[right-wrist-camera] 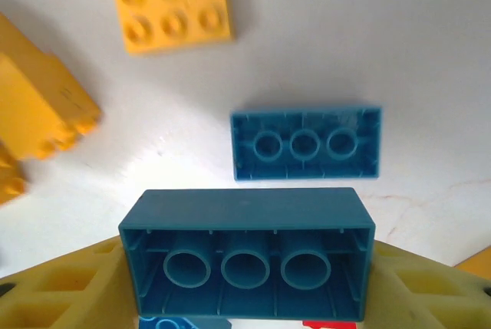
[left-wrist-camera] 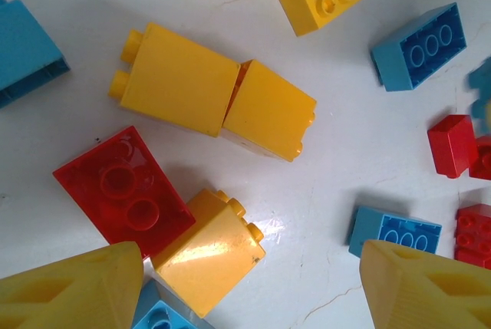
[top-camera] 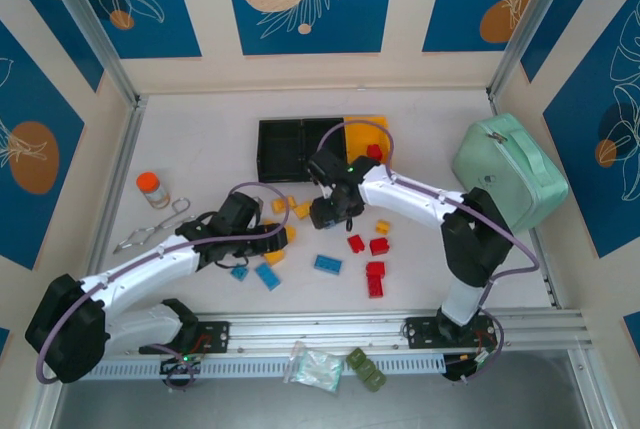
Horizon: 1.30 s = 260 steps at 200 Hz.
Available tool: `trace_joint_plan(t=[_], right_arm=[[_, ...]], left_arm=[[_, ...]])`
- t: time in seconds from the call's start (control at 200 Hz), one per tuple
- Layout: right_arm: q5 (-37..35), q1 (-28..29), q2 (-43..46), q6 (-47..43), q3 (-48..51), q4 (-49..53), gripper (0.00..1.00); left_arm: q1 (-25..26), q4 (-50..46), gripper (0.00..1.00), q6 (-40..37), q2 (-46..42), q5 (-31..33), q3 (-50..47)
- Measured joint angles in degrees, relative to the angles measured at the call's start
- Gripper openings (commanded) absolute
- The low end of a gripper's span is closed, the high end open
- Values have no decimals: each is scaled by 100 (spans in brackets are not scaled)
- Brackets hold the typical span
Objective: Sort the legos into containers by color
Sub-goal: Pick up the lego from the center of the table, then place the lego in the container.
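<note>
Right wrist, right jaws clamping blue brick (right-wrist-camera: 247, 256), left jaws wide, empty, above crowded legos (left-wrist-camera: 180, 80)

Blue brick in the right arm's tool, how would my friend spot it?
Start at the big mint-green case and follow the right arm to its tool. The blue brick sits between the yellow fingers, hollow side showing three tubes; its twin lies bare on the white table.

Light: bright, even, from above. Shadows: we record soft, short ones under the arms (top-camera: 150, 269) on the table (top-camera: 190, 149). Glare: white sheen on a yellow brick (left-wrist-camera: 209, 251) and the table beside it. Focus: we find the yellow bricks in the right wrist camera slightly soft.
</note>
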<state>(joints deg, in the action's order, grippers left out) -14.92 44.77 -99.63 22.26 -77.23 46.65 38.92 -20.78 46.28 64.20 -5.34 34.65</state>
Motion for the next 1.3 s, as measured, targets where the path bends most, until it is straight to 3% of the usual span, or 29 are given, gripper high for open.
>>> trace_joint_plan(t=[0.215,0.645,1.301], right_arm=[[-9,-538,-319,-549,-1217,101,59],[79,-1169,-2636,-1799,-3858,520,62],[-42,-1178,-3283,-2295,-4371,852,69]], left_arm=[[0,155,74,20,90,-15,0],[0,184,74,42,85,-13,0],[0,186,74,44,92,-11,0]])
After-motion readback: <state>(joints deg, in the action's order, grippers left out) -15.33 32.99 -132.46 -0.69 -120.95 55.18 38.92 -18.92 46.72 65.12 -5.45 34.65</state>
